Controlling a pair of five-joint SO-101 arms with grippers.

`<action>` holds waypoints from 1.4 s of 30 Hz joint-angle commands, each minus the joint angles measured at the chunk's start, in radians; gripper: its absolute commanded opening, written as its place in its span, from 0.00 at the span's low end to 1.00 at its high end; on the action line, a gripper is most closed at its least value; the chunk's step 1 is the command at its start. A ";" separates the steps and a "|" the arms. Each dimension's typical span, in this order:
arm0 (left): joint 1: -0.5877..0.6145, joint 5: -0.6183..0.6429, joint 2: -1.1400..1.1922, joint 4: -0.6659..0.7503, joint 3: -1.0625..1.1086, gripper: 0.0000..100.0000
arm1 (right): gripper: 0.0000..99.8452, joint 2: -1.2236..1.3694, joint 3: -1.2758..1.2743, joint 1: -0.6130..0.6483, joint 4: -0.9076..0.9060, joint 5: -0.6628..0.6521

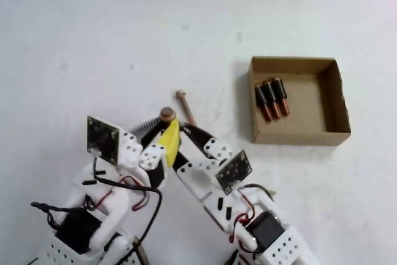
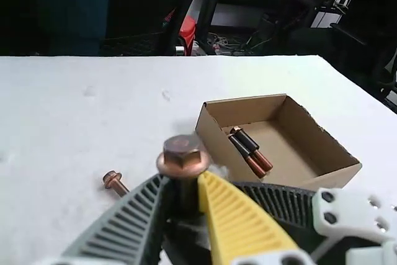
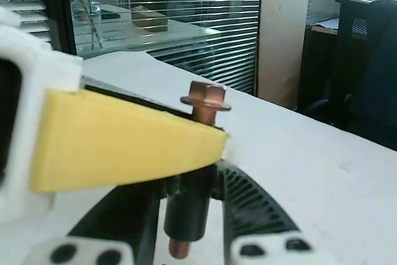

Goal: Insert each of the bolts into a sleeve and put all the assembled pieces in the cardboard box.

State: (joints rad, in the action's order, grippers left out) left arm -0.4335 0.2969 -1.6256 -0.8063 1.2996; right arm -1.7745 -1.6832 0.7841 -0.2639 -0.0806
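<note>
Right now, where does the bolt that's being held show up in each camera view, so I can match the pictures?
High view: held bolt seen head-on near the middle, at the tip of the yellow finger.
Left wrist view: the bolt is pinched in the left claw.
Right wrist view: the bolt stands upright, shank in the black sleeve.
Shared landmark: the yellow finger touching it.

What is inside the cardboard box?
Three assembled pieces lie side by side near one wall of the cardboard box; the rest of its floor is bare. Black sleeves cover the bolts' middles, so only copper ends show.
</note>
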 commanded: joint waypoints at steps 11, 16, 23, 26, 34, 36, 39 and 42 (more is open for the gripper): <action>0.010 -0.163 0.007 -0.011 -0.006 0.21 | 0.02 -0.027 -0.008 -0.004 0.008 0.011; 0.012 -0.163 0.007 -0.008 -0.008 0.27 | 0.02 -0.027 -0.008 -0.004 0.008 0.011; 0.047 -0.164 0.007 -0.008 -0.077 0.27 | 0.02 -0.027 -0.008 -0.005 0.007 0.011; 0.117 -0.167 0.007 -0.014 -0.133 0.27 | 0.02 -0.025 -0.008 -0.024 0.007 0.011; 0.294 -0.170 0.007 -0.049 -0.253 0.27 | 0.02 -0.025 -0.008 -0.137 -0.016 0.009; 0.317 -0.170 0.007 -0.129 -0.319 0.27 | 0.02 -0.025 -0.008 -0.140 -0.039 0.009; 0.344 -0.172 0.007 -0.270 -0.423 0.27 | 0.02 -0.025 -0.008 -0.140 -0.054 0.009; 0.378 -0.172 0.007 -0.367 -0.496 0.20 | 0.02 -0.025 -0.008 -0.142 -0.054 0.009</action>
State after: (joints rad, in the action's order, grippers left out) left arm -0.0882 0.1373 -1.6241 -1.0902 0.9007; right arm -1.7776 -1.6832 0.6552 -0.3191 -0.0775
